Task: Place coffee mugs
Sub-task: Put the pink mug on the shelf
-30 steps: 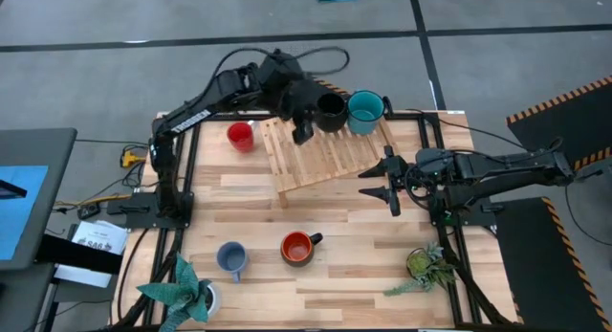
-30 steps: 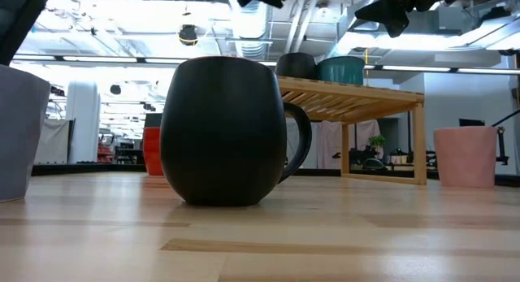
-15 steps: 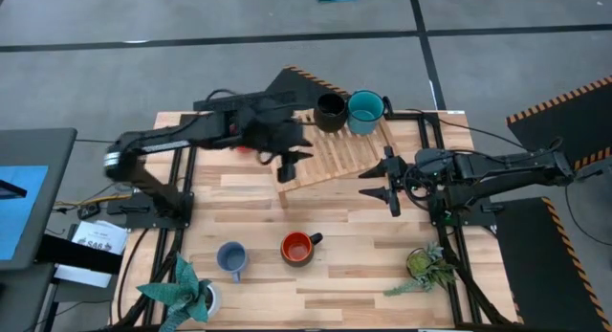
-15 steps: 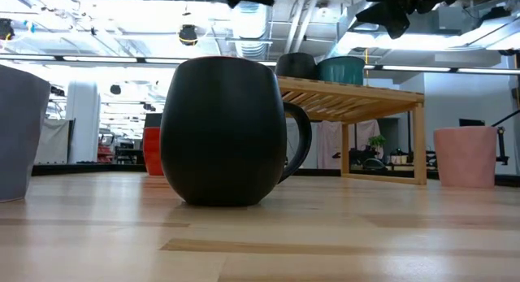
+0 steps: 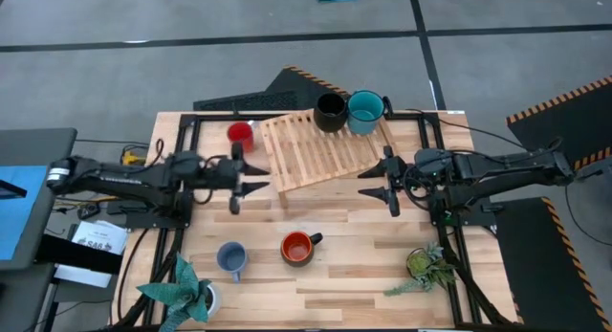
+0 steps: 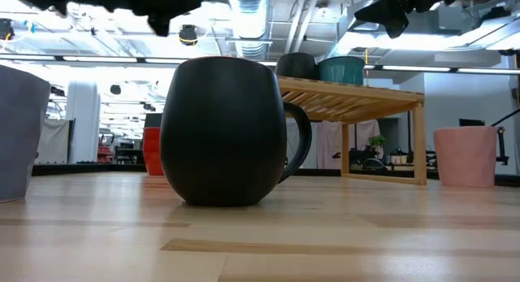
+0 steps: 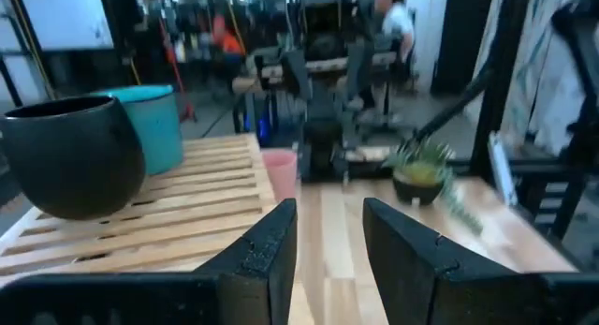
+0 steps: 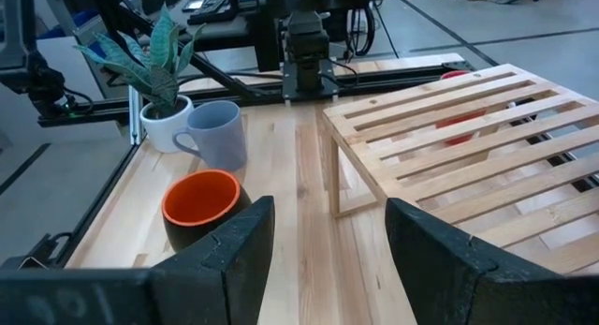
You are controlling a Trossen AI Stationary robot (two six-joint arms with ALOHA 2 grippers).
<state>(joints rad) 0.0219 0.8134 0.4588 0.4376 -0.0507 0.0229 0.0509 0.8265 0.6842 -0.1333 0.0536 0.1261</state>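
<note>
A black mug (image 5: 330, 112) and a teal mug (image 5: 364, 112) stand on the far end of the slatted wooden rack (image 5: 320, 150). The red mug (image 5: 240, 136) stands on the table left of the rack. The light blue mug (image 5: 230, 259) and the dark mug with an orange-red inside (image 5: 299, 247) stand nearer the front. A pink mug (image 7: 279, 170) stands on the table right of the rack. My left gripper (image 5: 251, 177) is open, left of the rack. My right gripper (image 5: 375, 183) is open, right of the rack.
One potted plant (image 5: 182, 289) sits at the near left corner, and another (image 5: 426, 265) at the near right. Bare tabletop (image 5: 316, 203) lies between the two grippers, in front of the rack. Black frame rails run along the table's left and right sides.
My left arm has drawn back from the rack's far end beside the black mug, swinging toward the table's left and near side. It now reaches in level from the left, holding nothing. The black mug stays on the rack next to the teal one.
</note>
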